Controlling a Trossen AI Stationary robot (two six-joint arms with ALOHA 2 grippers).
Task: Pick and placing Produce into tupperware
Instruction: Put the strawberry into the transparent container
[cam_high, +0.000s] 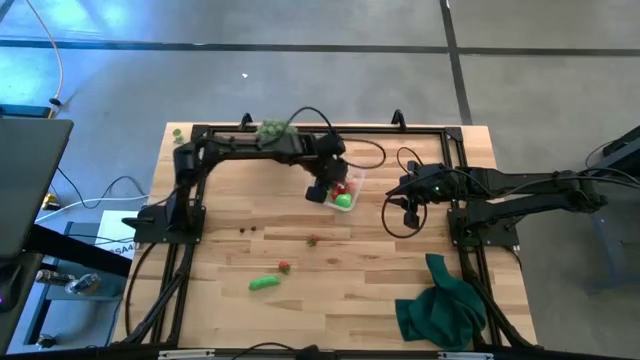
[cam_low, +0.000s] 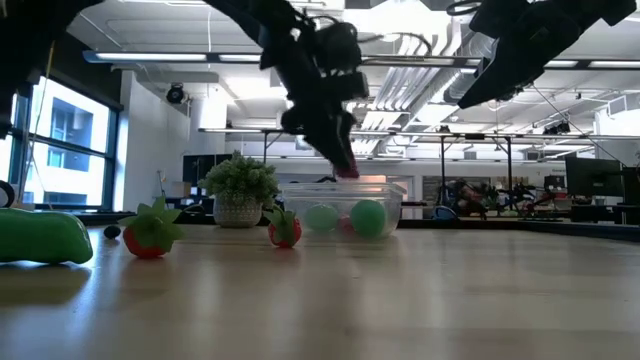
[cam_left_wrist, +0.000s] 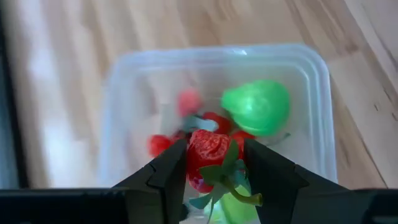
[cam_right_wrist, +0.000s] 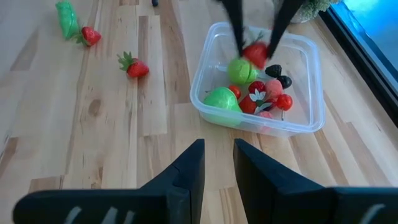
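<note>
Red toy strawberry (cam_left_wrist: 208, 152) pinched in left gripper (cam_left_wrist: 211, 163), over clear square plastic tupperware (cam_right_wrist: 311, 68) holding other produce. Placing step; next, release. Right gripper (cam_right_wrist: 217, 163) idles beside, slightly parted, empty.

high view: straight down from above, far off; takes in the whole table (cam_high: 400, 300), both arms and the floor around it
low view: at tabletop height from one edge, level across the wood into the room beyond; nearest produce looms large, arms drop in from above
left wrist view: rides the left gripper (cam_left_wrist: 214, 168), pointing steeply down, very close over the tupperware (cam_left_wrist: 317, 81), which fills most of it
right wrist view: rides the right gripper (cam_right_wrist: 217, 155), tilted down across the tabletop, farther back from the box
shared: all four views catch the tupperware; the right wrist view also shows the left gripper's fingers over it
</note>
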